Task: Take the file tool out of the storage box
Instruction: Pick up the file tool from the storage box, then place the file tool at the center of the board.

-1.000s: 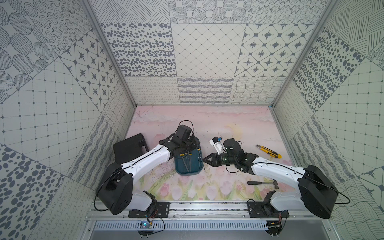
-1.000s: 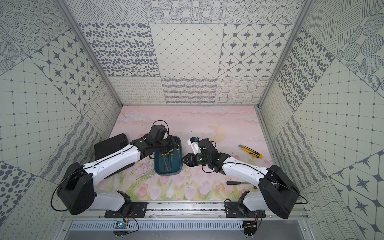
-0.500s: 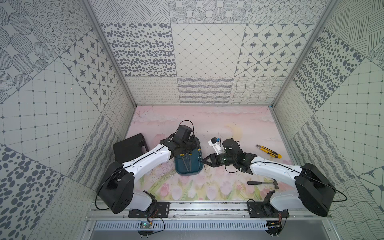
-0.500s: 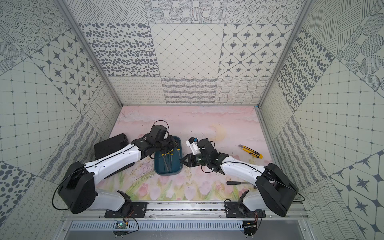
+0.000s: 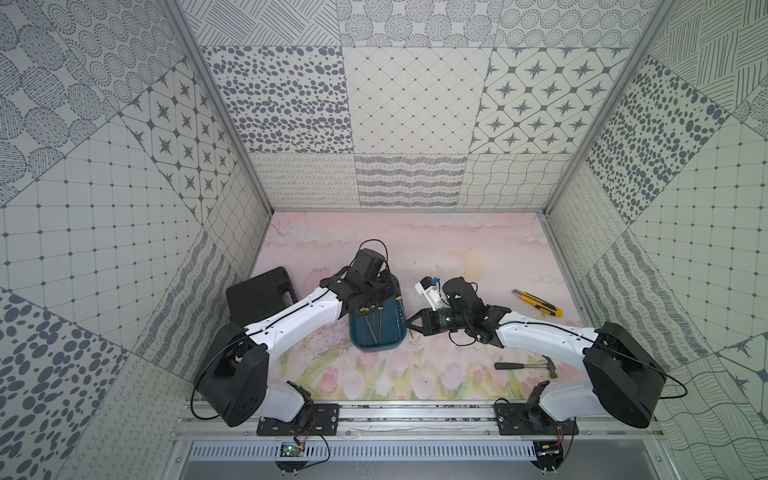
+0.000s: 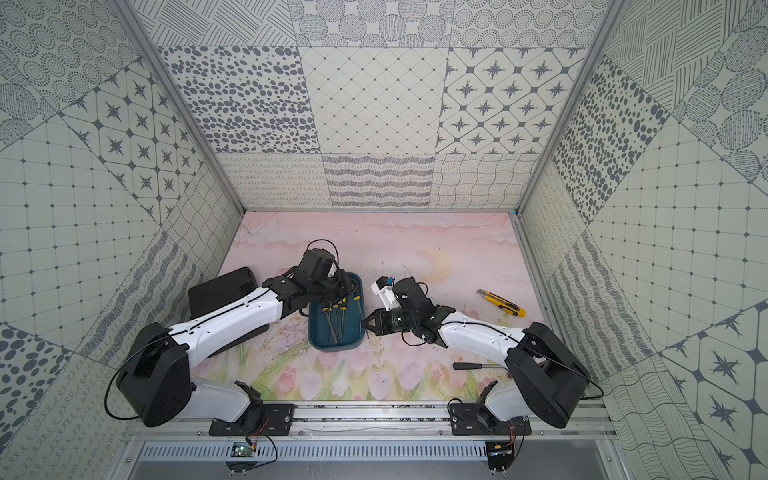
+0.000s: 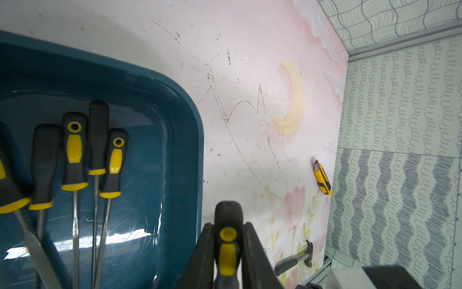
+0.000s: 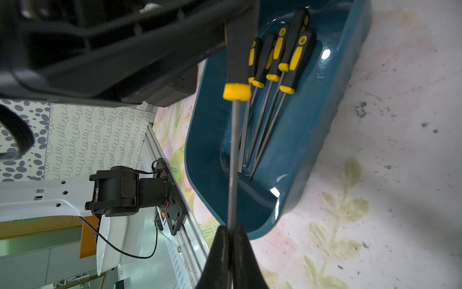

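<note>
My left gripper (image 7: 227,226) is shut on the black and yellow handle of a file tool (image 7: 228,217), held just past the long right rim of the dark teal storage box (image 7: 195,140). The file's grey shaft (image 8: 233,150) runs out over the box wall (image 8: 300,155). My right gripper (image 8: 231,229) is shut on the shaft's tip. In both top views the right gripper (image 5: 410,328) (image 6: 366,323) sits at the box's near right corner, and the left gripper (image 5: 392,294) at its far end. Several more files (image 7: 75,155) lie in the storage box (image 5: 376,343).
A flat black case (image 5: 259,297) lies left of the box, partly under my left arm. A yellow utility knife (image 5: 538,302) lies at the right, near the wall. A hammer (image 5: 525,366) rests by the base of my right arm.
My right gripper has edged left toward the box and closed its jaws on the file's shaft. The left arm and the box have not moved.
</note>
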{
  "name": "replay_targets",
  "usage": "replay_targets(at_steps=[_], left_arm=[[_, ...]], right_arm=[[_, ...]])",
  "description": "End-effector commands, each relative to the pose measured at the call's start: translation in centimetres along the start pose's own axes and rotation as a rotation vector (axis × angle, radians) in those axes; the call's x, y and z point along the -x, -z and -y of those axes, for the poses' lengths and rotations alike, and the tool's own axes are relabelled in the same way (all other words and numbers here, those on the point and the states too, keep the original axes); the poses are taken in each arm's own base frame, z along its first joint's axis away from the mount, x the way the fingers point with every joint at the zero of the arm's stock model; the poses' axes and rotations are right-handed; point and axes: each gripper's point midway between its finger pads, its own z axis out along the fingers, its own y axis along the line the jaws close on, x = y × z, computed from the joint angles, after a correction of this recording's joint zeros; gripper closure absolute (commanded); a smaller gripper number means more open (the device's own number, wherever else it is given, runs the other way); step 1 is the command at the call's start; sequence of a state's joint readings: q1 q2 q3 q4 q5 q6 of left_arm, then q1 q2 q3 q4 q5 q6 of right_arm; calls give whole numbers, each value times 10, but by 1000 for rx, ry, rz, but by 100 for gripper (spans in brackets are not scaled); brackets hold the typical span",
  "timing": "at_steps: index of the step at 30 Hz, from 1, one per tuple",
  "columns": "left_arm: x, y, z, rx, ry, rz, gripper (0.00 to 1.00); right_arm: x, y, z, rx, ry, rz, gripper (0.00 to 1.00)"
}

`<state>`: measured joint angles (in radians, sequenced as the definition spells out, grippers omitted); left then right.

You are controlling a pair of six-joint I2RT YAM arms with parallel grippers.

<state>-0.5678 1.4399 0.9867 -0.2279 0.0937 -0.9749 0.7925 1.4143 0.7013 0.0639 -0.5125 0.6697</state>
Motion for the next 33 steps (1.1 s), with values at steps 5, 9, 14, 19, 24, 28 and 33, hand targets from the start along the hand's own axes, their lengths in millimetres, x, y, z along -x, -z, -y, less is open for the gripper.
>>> replay_targets(at_steps=[5,9,14,19,24,28,33], left_arm=[[11,4,20,-70,-37,38,80],[15,11,30,-75,-99,39,47],[23,31,38,-58,-193,68,14],[21,43,32,-4,-271,48,10],[12,48,27,13,-320,3,6],[10,53,25,25,-349,-8,1],[11,57,10,93,-369,5,1]], right_arm=[[19,6,-6,-47,40,60,100],[23,19,15,-182,33,101,100],[27,51,52,-385,19,144,100],[30,93,103,-640,6,134,100],[33,118,147,-816,-27,86,100],[34,123,175,-870,-73,41,100],[29,116,201,-902,-107,-45,99]])
